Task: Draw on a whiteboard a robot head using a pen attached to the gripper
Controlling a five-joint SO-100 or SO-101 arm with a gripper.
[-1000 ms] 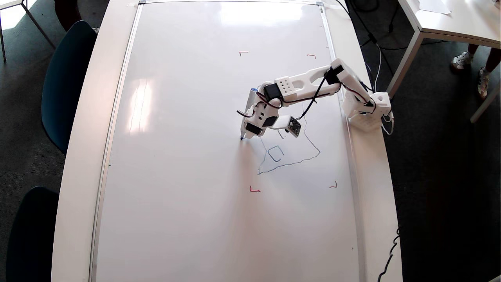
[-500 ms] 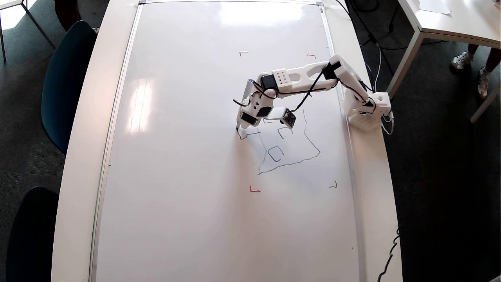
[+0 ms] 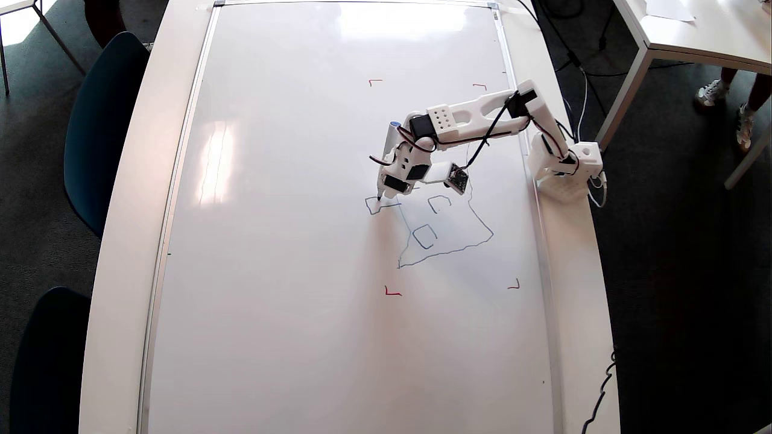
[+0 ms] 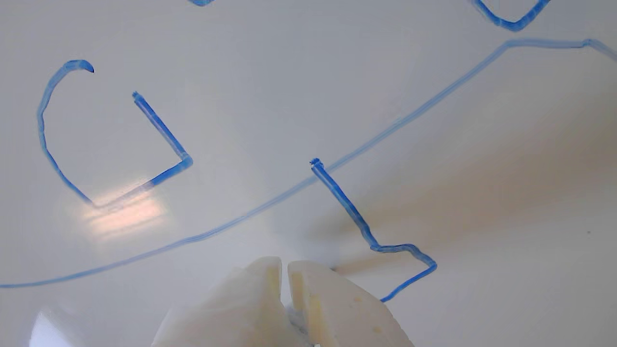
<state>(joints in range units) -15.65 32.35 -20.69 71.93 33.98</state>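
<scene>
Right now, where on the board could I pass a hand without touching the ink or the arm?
The whiteboard is bare across its whole left half and below the lower red corner marks. It is crowded between the marks: the robot head, pen and gripper sit there.

Glossy white whiteboard point(image 3: 289, 241), silver-framed, flat, with red corner marks. Robot head point(image 3: 449, 241) in thin blue wobbly line inside those marks: slanted outline, small boxes within, another small box at its left side on the overhead view. Pen point(image 3: 386, 163), white-grey with blue cap, tilted, dark tip touching that side box.
</scene>
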